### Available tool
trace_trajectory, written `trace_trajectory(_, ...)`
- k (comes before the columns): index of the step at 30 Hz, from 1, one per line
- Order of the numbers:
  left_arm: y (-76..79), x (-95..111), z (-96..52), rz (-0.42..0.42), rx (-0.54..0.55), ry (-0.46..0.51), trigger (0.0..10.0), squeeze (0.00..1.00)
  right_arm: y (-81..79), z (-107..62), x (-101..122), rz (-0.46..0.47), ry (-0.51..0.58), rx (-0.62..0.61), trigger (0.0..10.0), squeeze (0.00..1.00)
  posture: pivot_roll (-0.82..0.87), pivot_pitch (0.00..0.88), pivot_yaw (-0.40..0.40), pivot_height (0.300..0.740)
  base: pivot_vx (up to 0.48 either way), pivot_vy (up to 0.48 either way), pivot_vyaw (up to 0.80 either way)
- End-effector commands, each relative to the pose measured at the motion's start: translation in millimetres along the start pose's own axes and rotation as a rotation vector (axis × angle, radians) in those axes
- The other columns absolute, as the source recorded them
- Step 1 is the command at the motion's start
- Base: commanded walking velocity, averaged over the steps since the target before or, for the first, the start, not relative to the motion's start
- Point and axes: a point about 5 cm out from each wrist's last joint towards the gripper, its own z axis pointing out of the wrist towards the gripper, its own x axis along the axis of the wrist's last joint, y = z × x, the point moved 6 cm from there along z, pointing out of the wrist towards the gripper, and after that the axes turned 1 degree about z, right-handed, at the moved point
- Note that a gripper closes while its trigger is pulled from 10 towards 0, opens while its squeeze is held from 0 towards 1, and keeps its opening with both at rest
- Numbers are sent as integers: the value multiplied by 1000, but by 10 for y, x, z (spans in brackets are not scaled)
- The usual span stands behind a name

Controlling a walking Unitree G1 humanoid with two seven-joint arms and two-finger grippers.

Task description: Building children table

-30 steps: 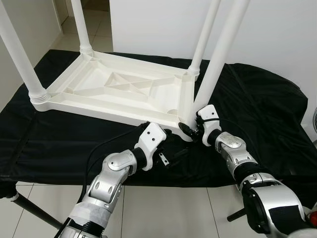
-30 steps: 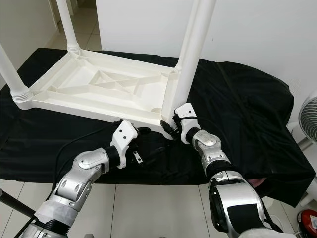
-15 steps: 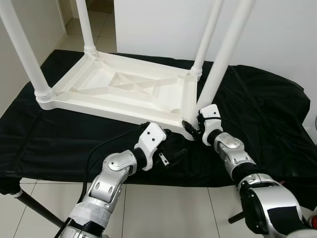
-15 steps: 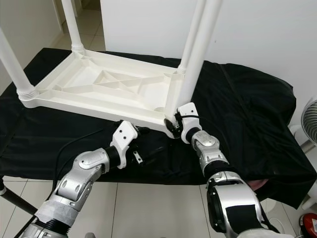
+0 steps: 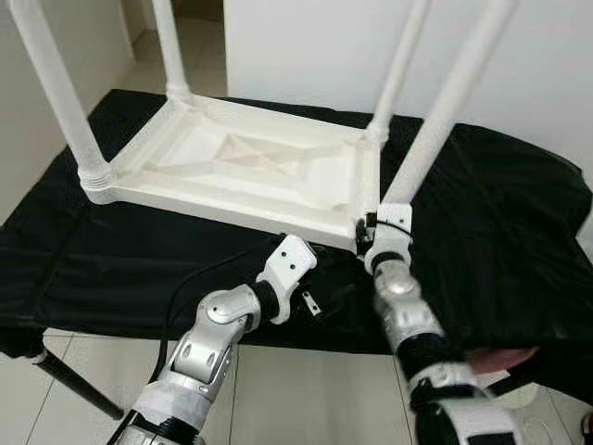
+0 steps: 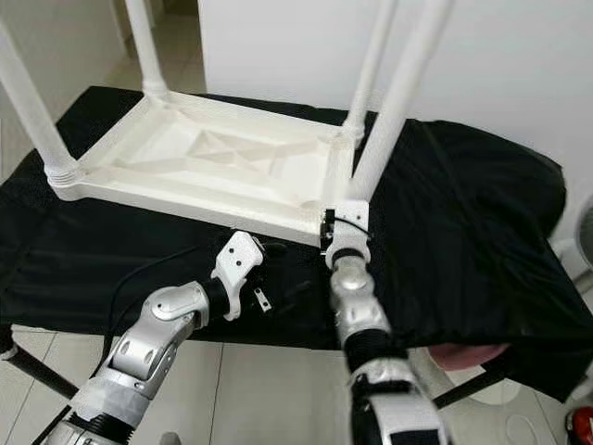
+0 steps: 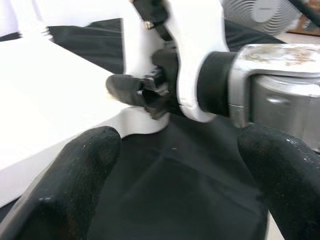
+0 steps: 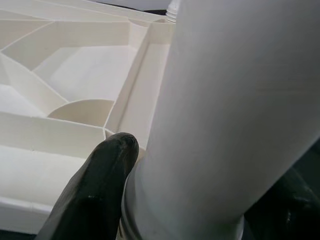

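The white plastic children table [image 5: 250,171] lies upside down on a black cloth. Legs stand up from its near left [image 5: 60,93], far left [image 5: 170,46] and far right [image 5: 400,65] corners. The fourth leg [image 5: 445,102] leans to the right at the near right corner. My right gripper [image 5: 371,236] is shut on the base of that leg; in the right wrist view one black finger [image 8: 95,190] presses against the leg [image 8: 235,110]. My left gripper [image 5: 326,278] hovers over the cloth just before that corner, open and holding nothing, its fingers [image 7: 75,170] spread wide.
The black cloth [image 5: 139,260] covers a low stand with a black strut [image 5: 65,380] at the near left. Tiled floor [image 5: 83,408] lies below me. A white wall is close behind the table. A fan [image 7: 260,12] stands off to the right.
The scene has shifted right in the view. My right forearm has swung inward and now points straight up at the corner, still gripping the leg's base. The left gripper has hardly moved.
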Motion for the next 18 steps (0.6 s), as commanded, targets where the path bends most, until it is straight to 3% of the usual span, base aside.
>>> trace_trajectory(1, -28, -57, 13, 0, 47, -17, 10000, 0, 110, -79, -229, 6, -81, -63, 10000, 0, -20, 0, -81, 740, 0, 0, 0)
trace_trajectory(3, -29, -57, 15, 0, 47, -17, 10000, 0, 84, -93, -240, 10, -90, -58, 10000, 0, -20, 0, -81, 740, 0, 0, 0)
trace_trajectory(8, -24, -56, 26, 2, 46, -15, 10000, 0, 204, -52, -176, -10, -81, -99, 10000, 0, -17, 0, -88, 740, 0, 0, 0)
trace_trajectory(9, -28, -54, 25, 3, 48, -14, 10000, 0, 201, -49, -136, -5, -63, -92, 10000, 357, -15, 0, -90, 740, 0, 0, 0)
trace_trajectory(10, -36, -51, 25, 3, 51, -13, 10000, 0, 200, -41, -65, 13, -31, -84, 10000, 1000, -12, 0, -93, 740, 0, 0, 0)
trace_trajectory(12, -39, -50, 25, 4, 51, -13, 10000, 0, 202, -36, -35, 22, -18, -82, 10000, 1000, -12, 0, -93, 740, 0, 0, 0)
trace_trajectory(18, -44, -53, 24, 3, 55, -12, 10000, 0, 157, -25, 390, 119, 181, 3, 10000, 1000, -11, 0, -94, 740, 0, 0, 0)
